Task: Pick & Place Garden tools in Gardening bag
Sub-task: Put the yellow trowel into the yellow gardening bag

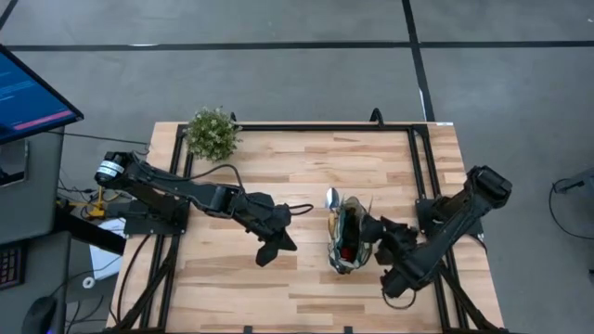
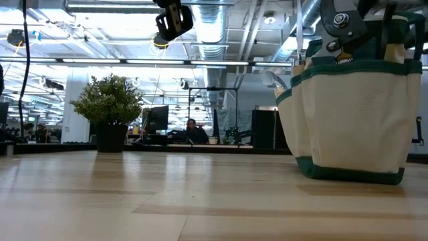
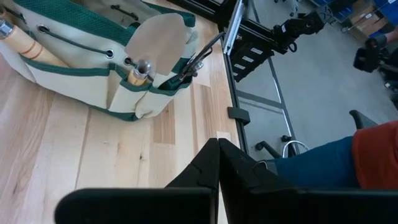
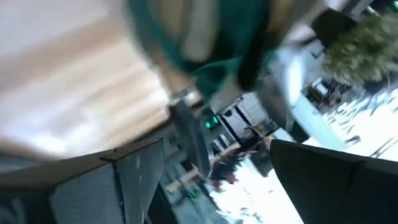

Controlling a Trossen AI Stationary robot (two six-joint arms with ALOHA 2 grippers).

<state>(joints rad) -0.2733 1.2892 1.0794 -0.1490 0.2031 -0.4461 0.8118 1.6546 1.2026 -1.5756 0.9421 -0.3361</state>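
Reaching over bare wood beside the plant (image 1: pixel 213 133), the left gripper (image 1: pixel 272 249) hangs pressed together and empty, the bag (image 1: pixel 350 241) stands right of centre with tools inside, and the right gripper (image 1: pixel 375 228), fingers spread, should probably lift straight clear without snagging the rim.
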